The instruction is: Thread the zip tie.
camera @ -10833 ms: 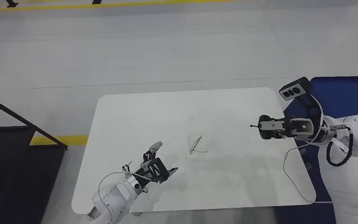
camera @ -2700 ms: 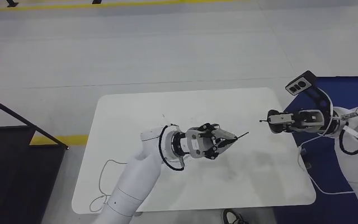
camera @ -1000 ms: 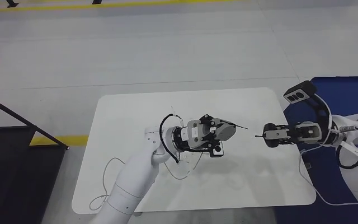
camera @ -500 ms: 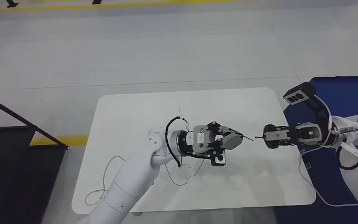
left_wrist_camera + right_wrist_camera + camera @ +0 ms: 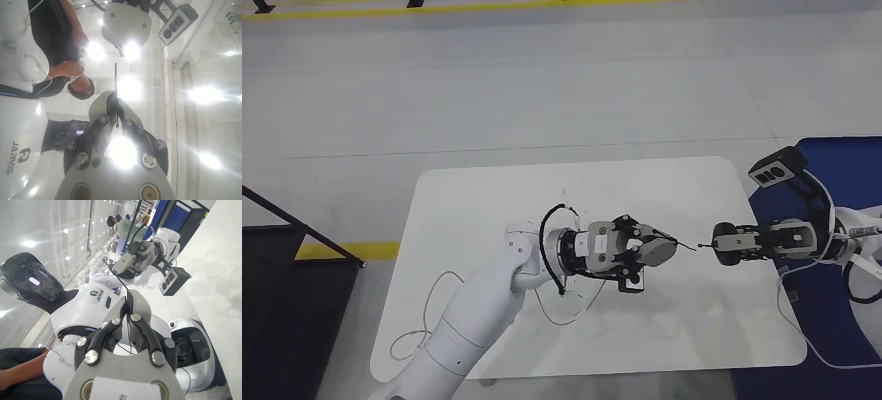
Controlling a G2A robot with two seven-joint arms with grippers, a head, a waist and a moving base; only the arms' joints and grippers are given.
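In the top view my left gripper (image 5: 670,246) hovers over the middle of the white table (image 5: 492,220), shut on a thin black zip tie (image 5: 683,245). The tie's free tip points at my right gripper (image 5: 714,243). In the left wrist view the tie (image 5: 115,79) sticks out past my shut left gripper (image 5: 115,94), its tip just short of the small black head at the right gripper (image 5: 121,52). My right gripper (image 5: 127,296) is shut on a second thin black tie (image 5: 130,332), head forward. The left gripper (image 5: 115,271) faces it, and its tie (image 5: 121,282) ends just short of the right tie's head.
A loose white cable (image 5: 567,305) hangs in loops from the left arm. The table's right edge (image 5: 762,250) runs below the right arm, with a blue surface (image 5: 842,165) beyond it.
The left gripper picked the tie up from the table and carried it right, toward the right gripper. Over the last half second both grippers have hardly moved.
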